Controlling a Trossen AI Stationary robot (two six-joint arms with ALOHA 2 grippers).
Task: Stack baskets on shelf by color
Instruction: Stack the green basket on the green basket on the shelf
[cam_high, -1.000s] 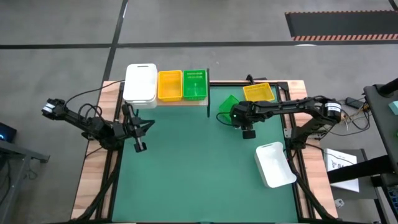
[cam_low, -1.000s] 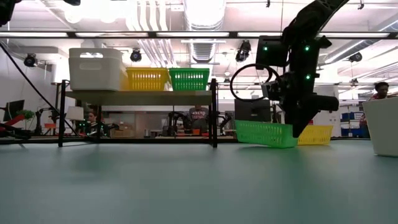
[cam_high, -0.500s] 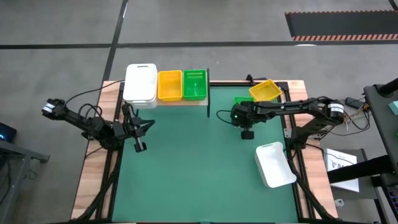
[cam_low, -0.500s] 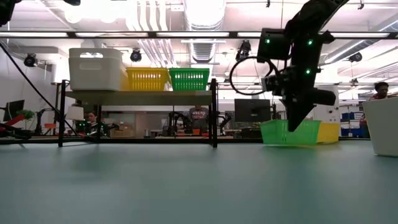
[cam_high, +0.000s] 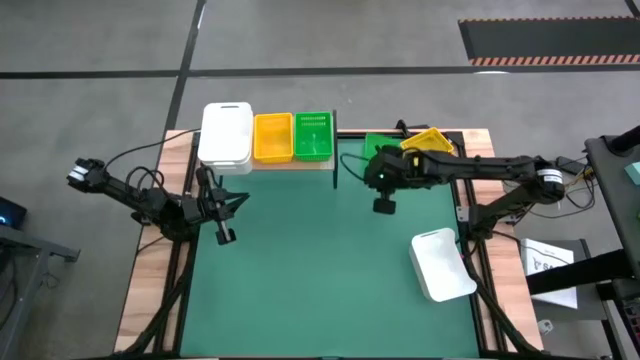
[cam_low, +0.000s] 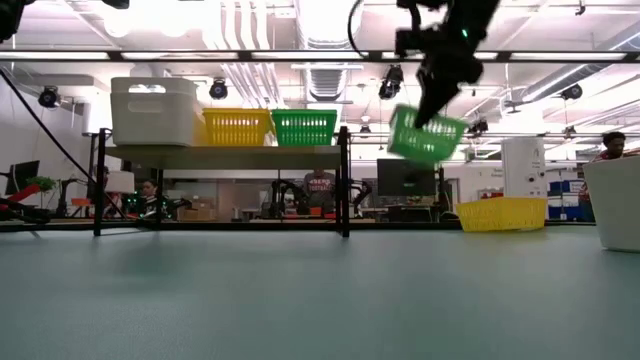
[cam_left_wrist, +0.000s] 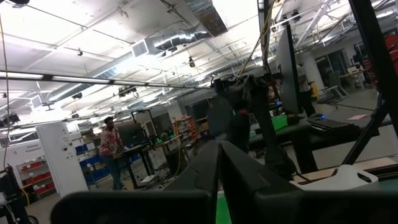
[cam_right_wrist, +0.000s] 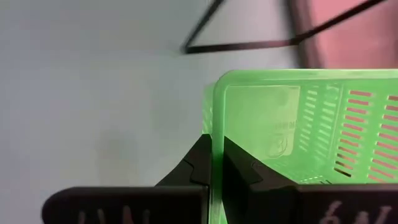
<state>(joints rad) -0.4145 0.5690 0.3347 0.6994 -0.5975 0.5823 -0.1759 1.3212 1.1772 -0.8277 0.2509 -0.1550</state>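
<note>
- Right wrist view: the right gripper (cam_right_wrist: 211, 163) has its jaws pinching the rim wall of a green basket (cam_right_wrist: 292, 137), carried clear of the bench.
- Low view: that basket hangs tilted, just right of the shelf (cam_low: 225, 157). Judgement: level it before nesting it into the green basket (cam_high: 313, 135) already on the plank, clearing the end post.
- High view: the left gripper (cam_high: 226, 234) waits over the mat's left edge, jaws pressed together, empty.
- Bench: the green mat (cam_high: 320, 280) carries a white basket (cam_high: 441, 264) near right and a yellow basket (cam_high: 428, 139) far right.
- Shelf also holds a white stack (cam_high: 225, 136) and a yellow one (cam_high: 273, 136).
- Room beyond: workstations, ceiling ducts, a person (cam_left_wrist: 112, 149) standing.
</note>
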